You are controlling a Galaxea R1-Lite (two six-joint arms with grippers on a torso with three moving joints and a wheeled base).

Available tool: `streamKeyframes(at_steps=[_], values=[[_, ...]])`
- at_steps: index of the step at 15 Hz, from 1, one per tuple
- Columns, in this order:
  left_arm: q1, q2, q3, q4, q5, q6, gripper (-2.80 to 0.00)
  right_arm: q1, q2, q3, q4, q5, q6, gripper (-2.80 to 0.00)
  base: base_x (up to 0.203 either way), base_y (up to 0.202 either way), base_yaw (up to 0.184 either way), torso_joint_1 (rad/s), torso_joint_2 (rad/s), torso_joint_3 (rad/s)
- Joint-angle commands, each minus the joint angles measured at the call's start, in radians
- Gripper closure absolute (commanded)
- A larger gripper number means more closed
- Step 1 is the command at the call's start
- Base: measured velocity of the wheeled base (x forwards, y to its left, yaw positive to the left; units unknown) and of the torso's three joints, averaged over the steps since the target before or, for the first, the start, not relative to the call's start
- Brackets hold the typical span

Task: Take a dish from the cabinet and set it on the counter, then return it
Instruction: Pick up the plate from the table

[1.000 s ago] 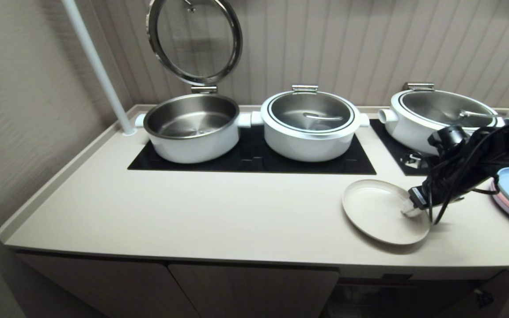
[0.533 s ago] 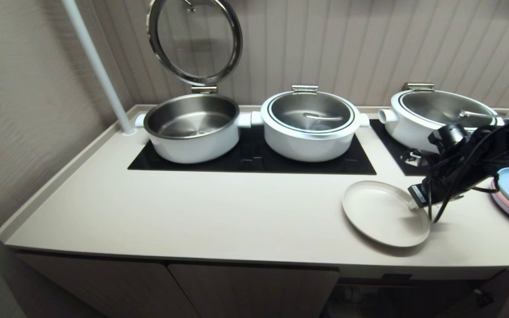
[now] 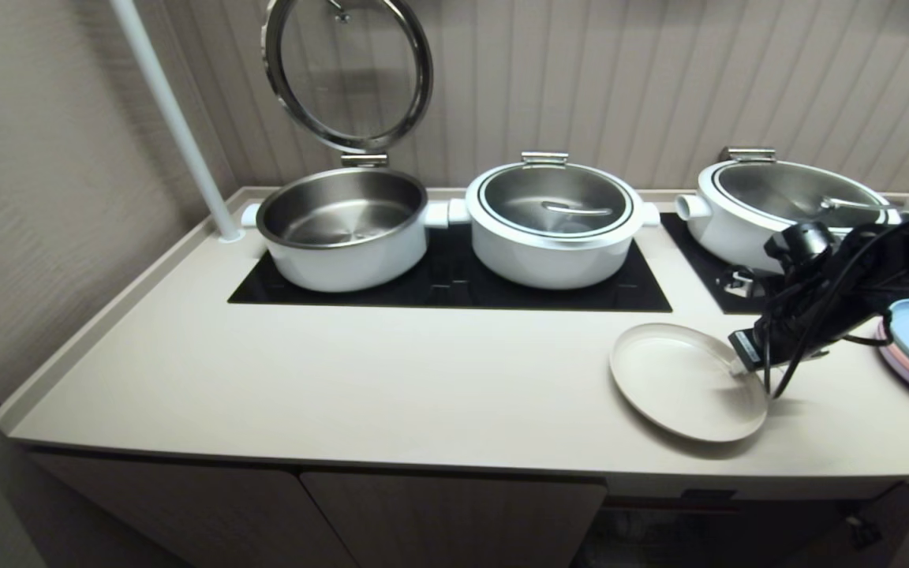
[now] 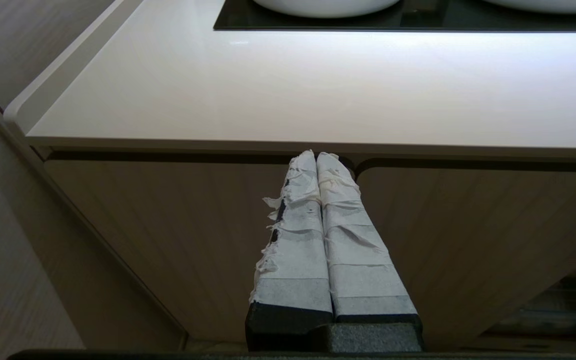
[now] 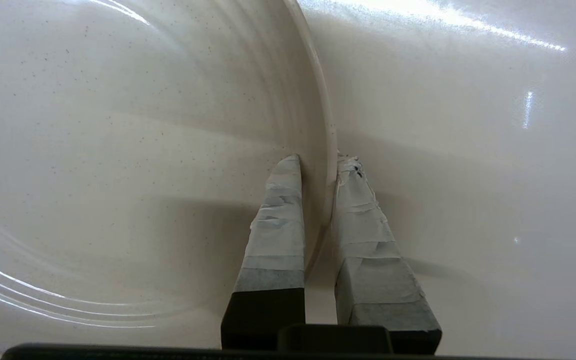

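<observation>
One moment earlier the right gripper (image 3: 738, 368) had stood spread; now it had clamped onto the rim of the dish (image 3: 683, 383) lying on the counter (image 3: 344, 379), probably ready for the cabinet (image 4: 178, 225).

The dish (image 3: 679, 381) is seen as a round, shallow, cream-beige plate with a low raised rim. It is laid on the counter (image 3: 344, 379), near the front edge, right of the black cooktop panel, and its right rim is gripped. The counter is smooth and cream-beige. Below it, the beige doors of the cabinet (image 3: 439, 521) are seen.
</observation>
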Motion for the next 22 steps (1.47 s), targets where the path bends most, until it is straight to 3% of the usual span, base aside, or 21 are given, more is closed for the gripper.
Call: streamKeyframes(at_steps=[1, 6, 9, 13, 16, 19, 22], values=[[0.000, 0.000, 0.000, 0.000, 0.000, 0.000, 0.00, 0.001, -0.011, 0.004, 0.002, 0.001, 0.015, 0.00, 0.000, 0.000, 0.000, 0.000, 0.00, 0.000], [0.000, 0.000, 0.000, 0.000, 0.000, 0.000, 0.00, 0.002, -0.062, 0.055, 0.002, 0.002, 0.045, 0.00, 0.000, 0.000, 0.000, 0.000, 0.00, 0.000], [0.000, 0.000, 0.000, 0.000, 0.000, 0.000, 0.00, 0.004, -0.093, 0.080, 0.001, 0.003, 0.127, 0.00, 0.000, 0.000, 0.000, 0.000, 0.00, 0.000], [0.000, 0.000, 0.000, 0.000, 0.000, 0.000, 0.00, 0.001, -0.152, 0.140, 0.000, 0.004, 0.139, 0.00, 0.000, 0.000, 0.000, 0.000, 0.00, 0.000], [0.000, 0.000, 0.000, 0.000, 0.000, 0.000, 0.00, 0.003, -0.204, 0.196, 0.000, 0.005, 0.233, 0.00, 0.000, 0.000, 0.000, 0.000, 0.00, 0.000], [0.000, 0.000, 0.000, 0.000, 0.000, 0.000, 0.00, -0.001, -0.256, 0.270, -0.010, 0.005, 0.271, 0.00, 0.000, 0.000, 0.000, 0.000, 0.00, 0.000], [0.000, 0.000, 0.000, 0.000, 0.000, 0.000, 0.00, -0.002, -0.307, 0.331, -0.092, 0.007, 0.353, 0.00, 0.000, 0.000, 0.000, 0.000, 0.00, 0.000]])
